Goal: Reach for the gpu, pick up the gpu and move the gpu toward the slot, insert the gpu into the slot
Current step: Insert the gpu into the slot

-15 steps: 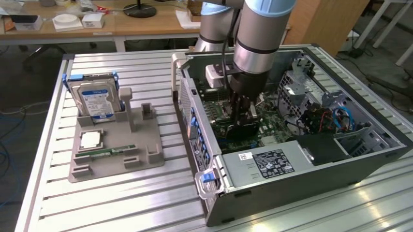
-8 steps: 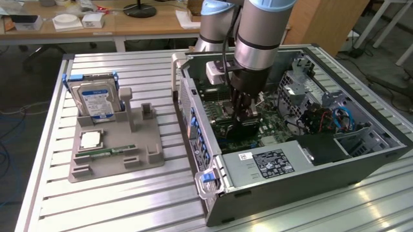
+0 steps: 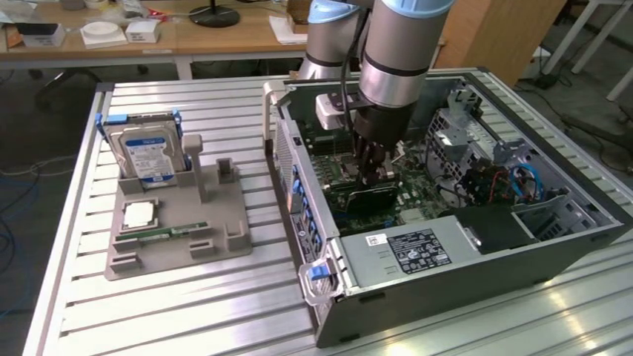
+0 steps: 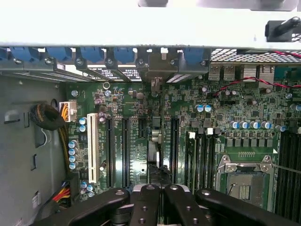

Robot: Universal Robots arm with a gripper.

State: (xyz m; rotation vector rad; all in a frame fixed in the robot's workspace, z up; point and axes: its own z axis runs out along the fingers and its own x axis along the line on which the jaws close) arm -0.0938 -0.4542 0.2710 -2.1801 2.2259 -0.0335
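The gpu [image 3: 374, 199], black-shrouded and edge-on, is standing inside the open computer case [image 3: 554, 245] at frame centre, the gripper [image 3: 374, 178] close to it; slatted metal table [image 3: 198, 311] is lying beneath.

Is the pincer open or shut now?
Shut on nothing. In the wrist view the pincer has its fingers pressed close together, holding nothing above the motherboard.
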